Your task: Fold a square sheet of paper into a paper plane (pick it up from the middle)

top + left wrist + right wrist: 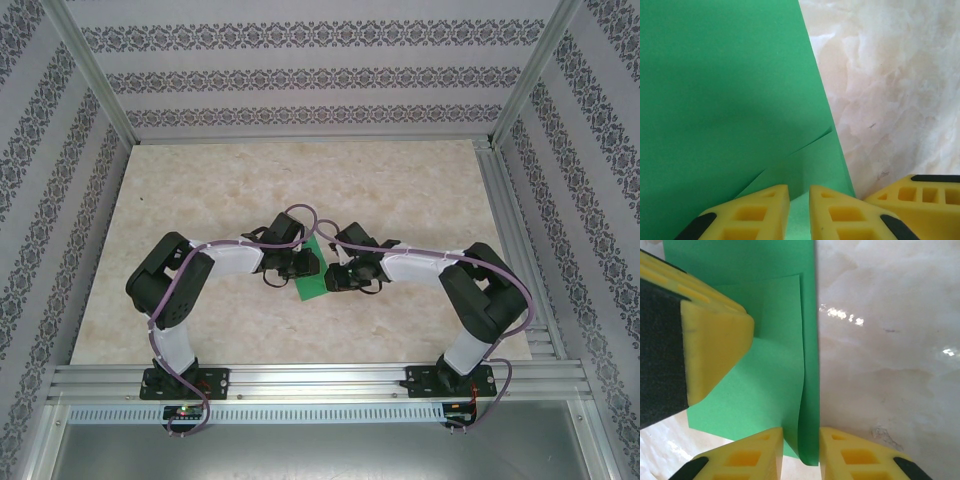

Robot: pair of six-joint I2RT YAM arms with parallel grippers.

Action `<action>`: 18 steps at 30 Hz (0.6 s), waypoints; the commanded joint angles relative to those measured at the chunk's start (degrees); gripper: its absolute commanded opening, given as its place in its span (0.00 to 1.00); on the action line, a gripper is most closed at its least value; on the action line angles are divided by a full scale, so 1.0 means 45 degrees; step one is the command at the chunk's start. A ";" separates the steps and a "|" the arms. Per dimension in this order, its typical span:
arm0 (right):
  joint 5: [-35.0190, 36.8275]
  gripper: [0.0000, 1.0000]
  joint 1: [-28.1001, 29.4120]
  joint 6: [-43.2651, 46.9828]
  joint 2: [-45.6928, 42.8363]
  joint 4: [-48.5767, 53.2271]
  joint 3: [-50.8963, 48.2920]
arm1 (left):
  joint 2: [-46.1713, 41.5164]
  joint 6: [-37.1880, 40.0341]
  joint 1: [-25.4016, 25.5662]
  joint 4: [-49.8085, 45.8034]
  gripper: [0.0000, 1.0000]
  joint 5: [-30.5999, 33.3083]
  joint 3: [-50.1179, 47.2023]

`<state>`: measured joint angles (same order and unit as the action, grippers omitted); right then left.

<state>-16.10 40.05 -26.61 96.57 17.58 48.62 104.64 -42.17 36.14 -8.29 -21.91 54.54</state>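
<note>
Left gripper point(799, 212) and right gripper point(801, 455) each had yellow fingers slightly open at an edge of the folded square sheet of paper point(312, 270), which sat between them at mid-table. A raised crease ran between the right fingers. Marbled table point(200, 200) lay beneath.

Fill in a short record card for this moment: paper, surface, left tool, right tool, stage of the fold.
paper: green paper, partly folded, layered flaps showing, lying between the two arms
surface: pale marble-patterned table
left tool: yellow fingers close together over the paper's edge
right tool: yellow fingers straddling a raised fold at the paper's edge
stage: creases begun, no finished dart yet
</note>
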 commanded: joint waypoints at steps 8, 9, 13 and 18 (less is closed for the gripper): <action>-0.0412 0.17 0.0338 -0.0233 0.0323 -0.0253 0.0128 | -0.0848 -0.0236 -0.0004 0.0225 0.24 0.0417 -0.0883; -0.0369 0.16 0.0312 -0.0268 0.0373 -0.0254 0.0131 | -0.0916 -0.0200 -0.0004 0.0318 0.24 0.0360 -0.0943; -0.0270 0.14 0.0250 -0.0443 0.0548 -0.0287 0.0119 | -0.1138 -0.0202 -0.0003 0.0508 0.24 0.0192 -0.1157; -0.0255 0.12 0.0127 -0.0686 0.0647 -0.0386 0.0083 | -0.1482 -0.0201 -0.0004 0.0836 0.24 -0.0067 -0.1434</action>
<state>-17.58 40.97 -28.45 97.58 17.17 48.64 100.05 -42.52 36.14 -6.42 -21.28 49.23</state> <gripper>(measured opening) 0.118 0.241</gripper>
